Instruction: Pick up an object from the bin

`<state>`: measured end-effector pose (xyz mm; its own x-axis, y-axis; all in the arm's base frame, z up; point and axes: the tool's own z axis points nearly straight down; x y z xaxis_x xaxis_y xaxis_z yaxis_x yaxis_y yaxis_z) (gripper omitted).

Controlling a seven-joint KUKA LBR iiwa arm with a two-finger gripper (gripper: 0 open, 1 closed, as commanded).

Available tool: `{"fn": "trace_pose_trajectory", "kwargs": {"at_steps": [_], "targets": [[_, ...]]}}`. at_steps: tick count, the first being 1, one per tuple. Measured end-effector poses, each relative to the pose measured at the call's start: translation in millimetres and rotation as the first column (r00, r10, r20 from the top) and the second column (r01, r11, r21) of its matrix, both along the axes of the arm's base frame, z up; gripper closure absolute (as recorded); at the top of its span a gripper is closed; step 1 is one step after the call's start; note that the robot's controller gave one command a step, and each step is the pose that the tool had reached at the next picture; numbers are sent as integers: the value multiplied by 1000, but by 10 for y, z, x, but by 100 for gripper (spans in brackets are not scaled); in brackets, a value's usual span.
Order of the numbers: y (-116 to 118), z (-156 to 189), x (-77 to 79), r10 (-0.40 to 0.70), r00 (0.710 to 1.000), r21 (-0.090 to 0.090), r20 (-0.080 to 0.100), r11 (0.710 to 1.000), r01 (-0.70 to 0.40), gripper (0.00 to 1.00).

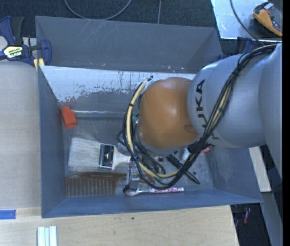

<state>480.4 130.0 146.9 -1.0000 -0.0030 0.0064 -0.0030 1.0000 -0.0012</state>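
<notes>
Centring matters, since the gripper (pixel 131 182) (open or closed, I cannot tell) hangs just right of the brown brush (pixel 91 183).

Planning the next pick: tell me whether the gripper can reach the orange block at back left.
Probably yes: the orange block lies alone with nothing on it, though the bin's left wall close by may crowd the gripper.
</notes>
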Motion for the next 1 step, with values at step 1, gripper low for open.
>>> {"fn": "trace_pose_trajectory", "kwargs": {"at_steps": [1], "targets": [[-5, 43, 22, -4, 1000, 2, 8, 1000, 4, 0]]}}
